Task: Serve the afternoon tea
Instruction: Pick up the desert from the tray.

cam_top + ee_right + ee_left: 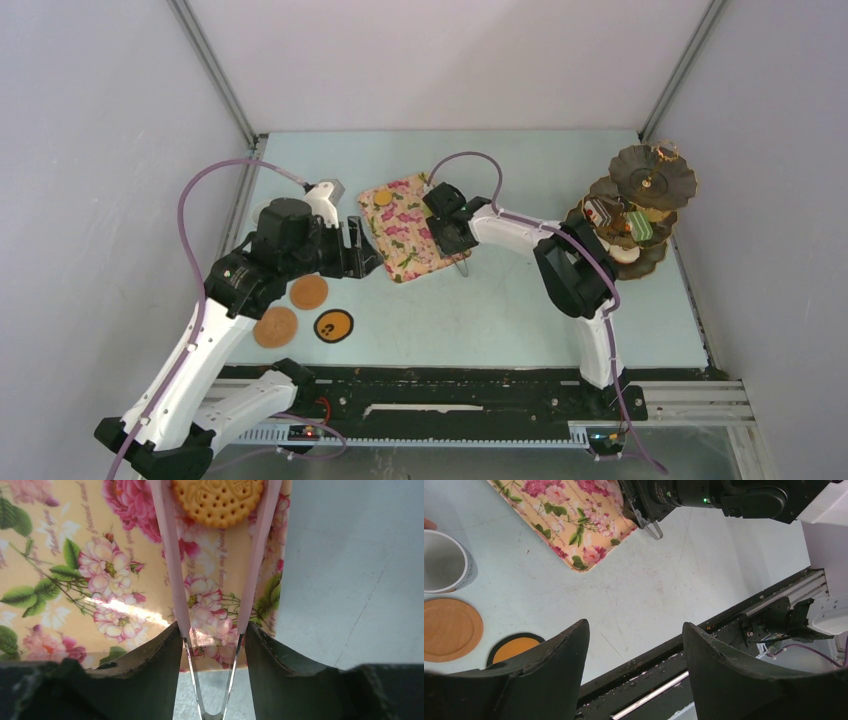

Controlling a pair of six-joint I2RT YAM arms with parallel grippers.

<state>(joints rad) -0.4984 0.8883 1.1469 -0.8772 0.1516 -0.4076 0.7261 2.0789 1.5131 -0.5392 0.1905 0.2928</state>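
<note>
The right gripper (212, 635) is closing around the pink plastic tongs (167, 555), whose long axis runs straight up the right wrist view. At the top of that frame, between the 2 tong arms, 1 round golden biscuit (217, 500) lies flat, stamped face up, on the floral rectangular tray (75, 580). Being round, it has no long axis. The dark 3-tier scalloped stand (640, 190) is at the far right of the top view, nearer this arm. The left gripper (635, 630) is spread wide and holds nothing.

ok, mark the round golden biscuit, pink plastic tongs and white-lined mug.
round golden biscuit (217, 500), right wrist view, its dotted face.
pink plastic tongs (167, 555), right wrist view, one pink blade.
white-lined mug (441, 562), left wrist view, inner wall.
</note>
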